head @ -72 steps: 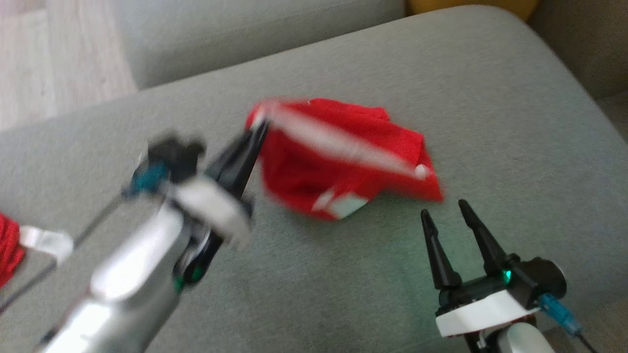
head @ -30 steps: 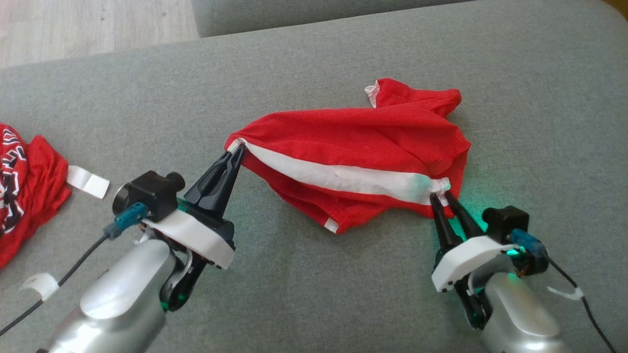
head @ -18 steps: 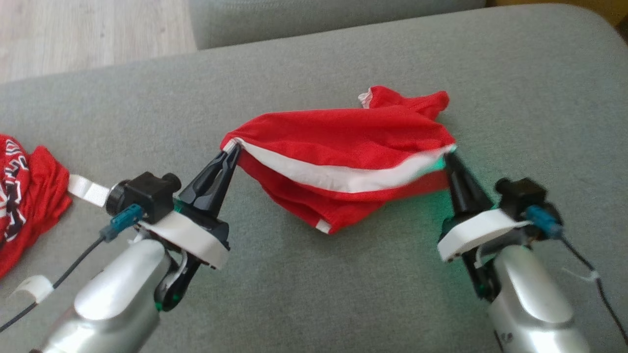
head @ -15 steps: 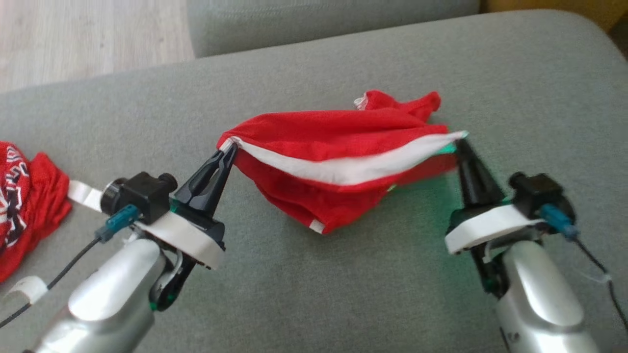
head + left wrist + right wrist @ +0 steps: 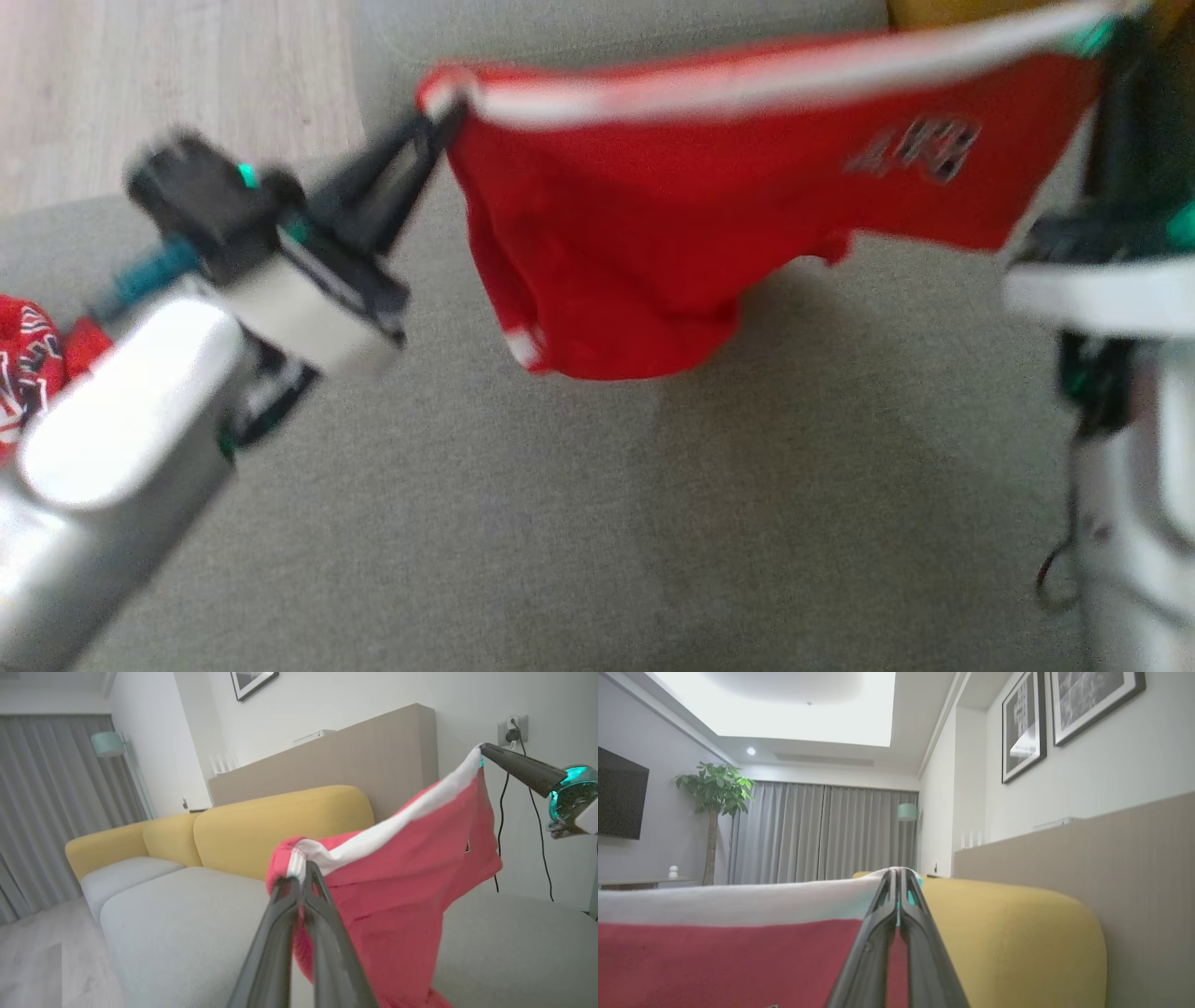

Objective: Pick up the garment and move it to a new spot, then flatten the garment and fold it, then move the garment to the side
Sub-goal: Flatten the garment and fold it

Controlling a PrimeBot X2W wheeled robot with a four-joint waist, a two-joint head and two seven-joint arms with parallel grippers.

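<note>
Left hand (image 5: 446,110) and right hand (image 5: 896,873) each pinched a top corner of the red garment (image 5: 653,215), which hung stretched between them above the sofa (image 5: 597,523).

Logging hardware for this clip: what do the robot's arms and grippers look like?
Both forearms are silvery and rounded, with white wrist collars. The left gripper and right gripper each have two long, tapering dark fingers and a teal-green light.

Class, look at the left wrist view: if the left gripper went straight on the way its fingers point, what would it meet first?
The left gripper, shut on the red garment with a white band, points at the yellow sofa backrest; that is probably first beyond the cloth, though depth is unclear.
</note>
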